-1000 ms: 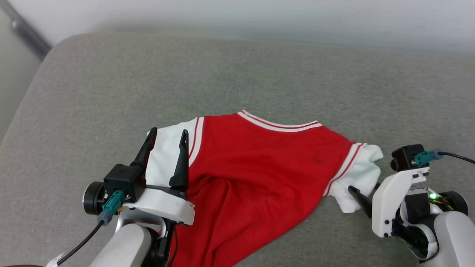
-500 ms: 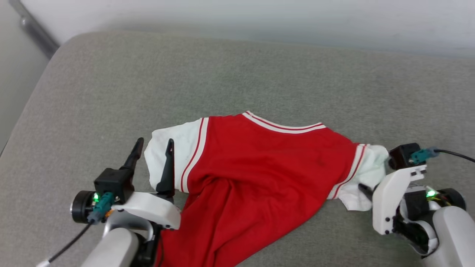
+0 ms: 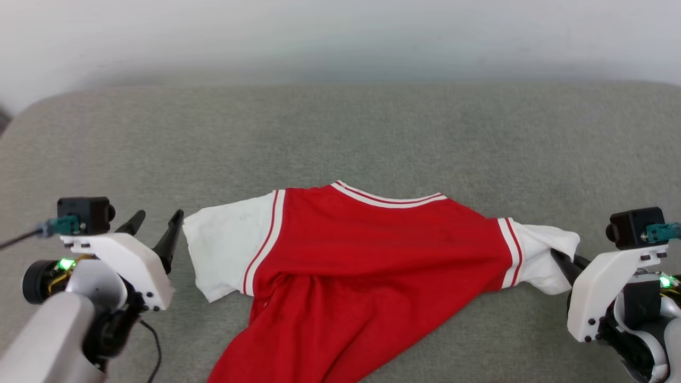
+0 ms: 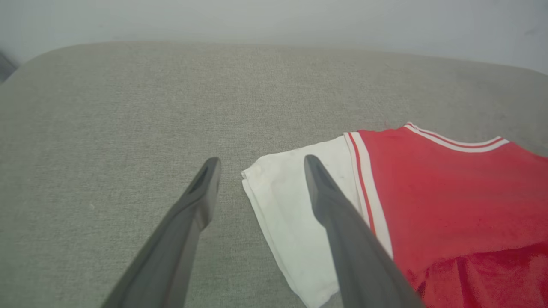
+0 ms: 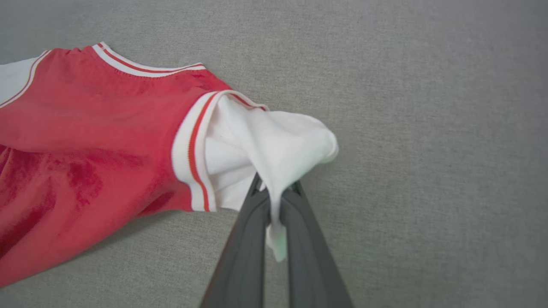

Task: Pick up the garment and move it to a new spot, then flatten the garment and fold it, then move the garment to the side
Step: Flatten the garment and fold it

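head: high, forward-down | wrists: low, close — all share garment (image 3: 372,250)

A wide cushioned surface (image 3: 340,133) covered in grey-green woven fabric is seen, its far left corner rounded. Behind its far edge a plain pale wall (image 3: 340,37) is evenly lit, and a dark strip (image 3: 3,115) is glimpsed past that corner.

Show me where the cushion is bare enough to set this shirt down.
Barest: the cushion beyond the collar of the garment, up to the wall. Smaller patches outside the left gripper and the right gripper. Crowded: the near middle, where it spreads between both.
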